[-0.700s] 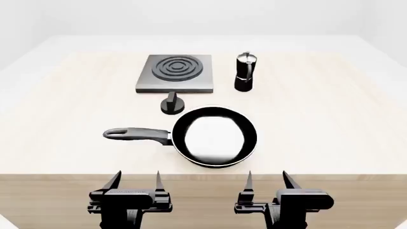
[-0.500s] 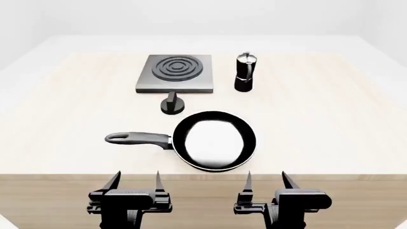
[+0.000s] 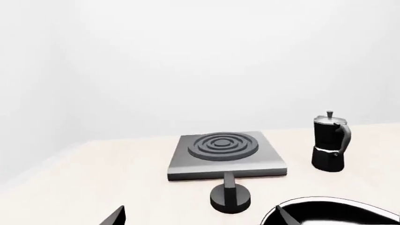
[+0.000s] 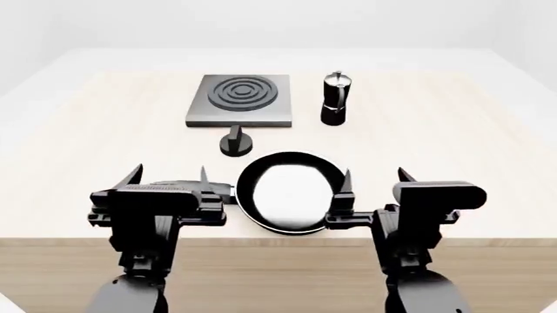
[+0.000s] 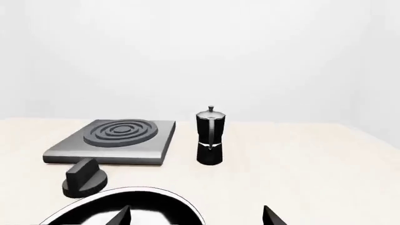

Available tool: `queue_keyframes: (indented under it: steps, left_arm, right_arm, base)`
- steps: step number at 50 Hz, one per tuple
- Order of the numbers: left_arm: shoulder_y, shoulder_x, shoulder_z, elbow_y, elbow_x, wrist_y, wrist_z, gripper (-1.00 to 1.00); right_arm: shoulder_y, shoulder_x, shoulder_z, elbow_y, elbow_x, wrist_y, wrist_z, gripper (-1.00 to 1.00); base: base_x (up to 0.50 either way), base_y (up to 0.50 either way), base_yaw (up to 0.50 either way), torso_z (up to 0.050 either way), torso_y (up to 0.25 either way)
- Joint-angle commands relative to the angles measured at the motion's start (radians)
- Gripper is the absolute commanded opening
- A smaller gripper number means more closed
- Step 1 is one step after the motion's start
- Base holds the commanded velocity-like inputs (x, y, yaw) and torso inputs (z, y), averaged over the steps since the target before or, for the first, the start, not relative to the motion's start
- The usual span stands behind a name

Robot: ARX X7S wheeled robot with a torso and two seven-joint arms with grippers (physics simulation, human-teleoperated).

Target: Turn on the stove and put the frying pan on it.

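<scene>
The stove (image 4: 239, 104) is a dark-grey slab with a ringed burner at the table's far middle, also seen in the left wrist view (image 3: 225, 157) and the right wrist view (image 5: 112, 140). Its black knob (image 4: 236, 142) (image 3: 230, 197) (image 5: 84, 178) stands just in front of it. The frying pan (image 4: 291, 192) (image 3: 350, 208) (image 5: 144, 199) lies near the front edge, with its handle pointing left, mostly hidden behind my left gripper (image 4: 169, 175) (image 3: 200, 216). That gripper is open and empty. My right gripper (image 4: 376, 176) (image 5: 195, 216) is open at the pan's right rim.
A black-and-silver moka pot (image 4: 335, 98) (image 3: 330, 143) (image 5: 210, 138) stands to the right of the stove. The light wooden table (image 4: 452, 130) stretches wide on both sides, and its front edge runs just below the pan.
Both grippers have risen and moved forward from below the table's front edge to the pan's level. The pan has shifted slightly towards the front edge.
</scene>
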Motion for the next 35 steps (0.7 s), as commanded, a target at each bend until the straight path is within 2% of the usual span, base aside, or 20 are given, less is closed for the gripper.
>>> queue_keyframes:
  steps: [1,3,6,7,11,16,29,35]
  left_arm:
    - [-0.066,-0.016,0.004,0.090,-0.007,-0.122,-0.019,1.00]
    - [-0.068,-0.018,0.004,0.085,-0.010,-0.121,-0.021,1.00]
    - [-0.069,-0.021,0.002,0.085,-0.016,-0.123,-0.022,1.00]
    - [-0.069,-0.023,-0.003,0.087,-0.019,-0.124,-0.023,1.00]
    - [-0.072,-0.028,-0.009,0.086,-0.026,-0.126,-0.029,1.00]
    - [-0.075,-0.032,-0.007,0.083,-0.028,-0.125,-0.039,1.00]
    - [-0.080,-0.044,0.002,0.068,-0.037,-0.118,-0.054,1.00]
    - [-0.081,-0.051,0.006,0.066,-0.041,-0.118,-0.059,1.00]
  right_arm:
    - [0.067,0.013,0.010,-0.097,0.027,0.121,0.029,1.00]
    - [0.085,0.014,0.044,-0.087,0.034,0.124,0.042,1.00]
    - [0.147,0.051,0.146,-0.021,-0.038,0.094,0.144,1.00]
    - [0.173,0.065,0.255,0.000,-0.036,0.095,0.186,1.00]
    - [0.173,0.103,0.407,-0.014,-0.019,0.112,0.214,1.00]
    - [0.159,0.123,0.443,-0.041,-0.030,0.132,0.232,1.00]
    - [0.171,0.123,0.416,-0.020,-0.055,0.149,0.268,1.00]
    - [0.170,0.126,0.412,-0.021,-0.052,0.154,0.268,1.00]
  base:
    - [0.00,0.00,0.00,0.000,0.000]
    - [0.00,0.00,0.00,0.000,0.000]
    - [0.00,0.00,0.00,0.000,0.000]
    - [0.00,0.00,0.00,0.000,0.000]
    - [0.00,0.00,0.00,0.000,0.000]
    - [0.00,0.00,0.00,0.000,0.000]
    - [0.00,0.00,0.00,0.000,0.000]
    - [0.45,0.00,0.00,0.000,0.000]
